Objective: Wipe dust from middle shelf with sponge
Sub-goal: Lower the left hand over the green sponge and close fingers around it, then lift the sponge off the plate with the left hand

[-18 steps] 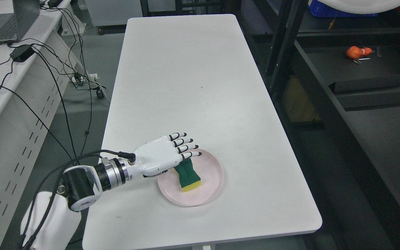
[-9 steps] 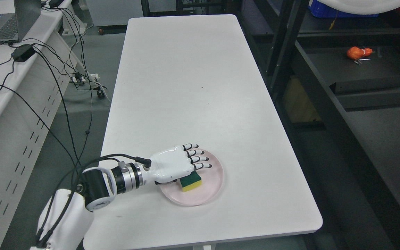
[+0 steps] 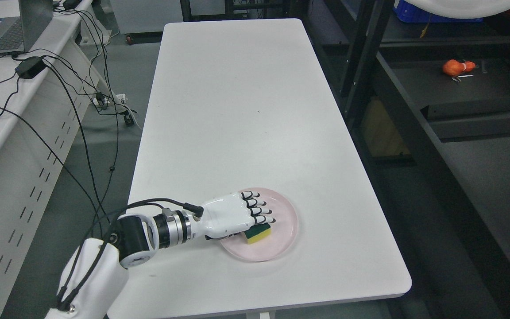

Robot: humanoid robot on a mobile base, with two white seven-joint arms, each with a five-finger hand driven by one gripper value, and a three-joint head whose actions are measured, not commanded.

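Pickup step: left hand [image 3: 237, 215] lies over the sponge [image 3: 258, 233] on the pink plate [image 3: 288, 226], worktop's 6 o'clock end, fingers draped, grip not clearly closed. Next: clench, lift, carry toward the shelf [image 3: 467, 95] at 2 o'clock.

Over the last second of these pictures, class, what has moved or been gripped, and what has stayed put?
The left hand came down over the sponge, fingers curling across its green top. The pink plate slid right along the white table, with the sponge turning on it. A firm grip is unclear; the sponge is not lifted. The dark shelf and its orange object are unchanged.
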